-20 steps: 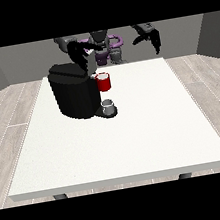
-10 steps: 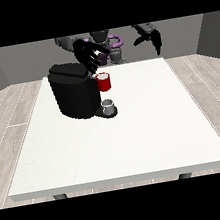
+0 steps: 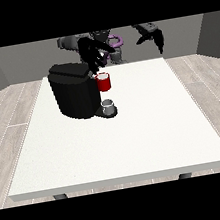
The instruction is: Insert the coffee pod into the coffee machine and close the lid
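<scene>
Start from the white table (image 3: 137, 138), where the black coffee machine (image 3: 73, 92) stands toward the view's left. A red thing at the machine (image 3: 104, 82) juts from its front, and a grey thing (image 3: 109, 105), possibly a cup, sits on the base below; I cannot tell it for the pod. Your hand at the view's left (image 3: 92, 54) hovers just above the machine's top, near the lid; I cannot tell how it is set. Bring it over the red holder and release the pod into it. The hand at the view's right (image 3: 154, 34) hangs released, well apart.
</scene>
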Controlling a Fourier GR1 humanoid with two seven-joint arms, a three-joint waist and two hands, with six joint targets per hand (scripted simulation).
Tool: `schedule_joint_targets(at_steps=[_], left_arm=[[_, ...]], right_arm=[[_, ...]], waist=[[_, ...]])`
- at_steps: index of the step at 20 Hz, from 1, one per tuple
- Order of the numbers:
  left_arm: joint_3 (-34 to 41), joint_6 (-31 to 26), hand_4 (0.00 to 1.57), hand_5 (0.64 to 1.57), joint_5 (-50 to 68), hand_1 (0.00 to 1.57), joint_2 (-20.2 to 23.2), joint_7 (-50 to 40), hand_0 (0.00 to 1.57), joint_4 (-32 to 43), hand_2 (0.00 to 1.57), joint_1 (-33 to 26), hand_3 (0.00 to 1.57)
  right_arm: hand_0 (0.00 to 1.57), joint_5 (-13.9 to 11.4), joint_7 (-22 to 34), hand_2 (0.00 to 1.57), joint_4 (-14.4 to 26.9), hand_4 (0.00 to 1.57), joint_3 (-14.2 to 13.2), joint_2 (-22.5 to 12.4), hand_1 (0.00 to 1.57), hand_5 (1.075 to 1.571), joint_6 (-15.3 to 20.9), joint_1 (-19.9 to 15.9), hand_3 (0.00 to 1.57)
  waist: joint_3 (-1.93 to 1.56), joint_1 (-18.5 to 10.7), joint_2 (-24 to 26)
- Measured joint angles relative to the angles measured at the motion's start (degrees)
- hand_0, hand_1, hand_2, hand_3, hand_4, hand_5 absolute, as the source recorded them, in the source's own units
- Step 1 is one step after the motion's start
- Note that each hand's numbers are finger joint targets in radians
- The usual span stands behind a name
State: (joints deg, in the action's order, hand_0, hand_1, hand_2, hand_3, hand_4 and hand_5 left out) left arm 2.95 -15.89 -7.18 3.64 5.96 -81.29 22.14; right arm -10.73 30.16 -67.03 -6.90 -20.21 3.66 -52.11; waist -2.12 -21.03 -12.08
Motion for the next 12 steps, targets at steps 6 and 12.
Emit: schedule_joint_targets(at_steps=[6,12], left_arm=[[-1.16,-1.10,0.43,1.571,0.24,0.00,-0.49,0.07,0.00,0.21,0.00,2.75,0.00],[-1.10,-2.01,0.00,1.571,0.97,0.00,0.00,0.20,0.00,-1.17,0.00,6.19,0.00]], right_arm=[[0.00,-0.23,2.52,0.00,-4.46,0.00,0.10,-0.74,0.00,1.571,-0.23,-3.71,0.00],[0.00,-0.21,-7.89,0.00,-4.18,0.00,1.86,1.53,0.00,1.571,-0.25,-9.96,0.00]], waist=[[0.41,-5.31,-2.73],[1.76,-9.82,-8.02]])
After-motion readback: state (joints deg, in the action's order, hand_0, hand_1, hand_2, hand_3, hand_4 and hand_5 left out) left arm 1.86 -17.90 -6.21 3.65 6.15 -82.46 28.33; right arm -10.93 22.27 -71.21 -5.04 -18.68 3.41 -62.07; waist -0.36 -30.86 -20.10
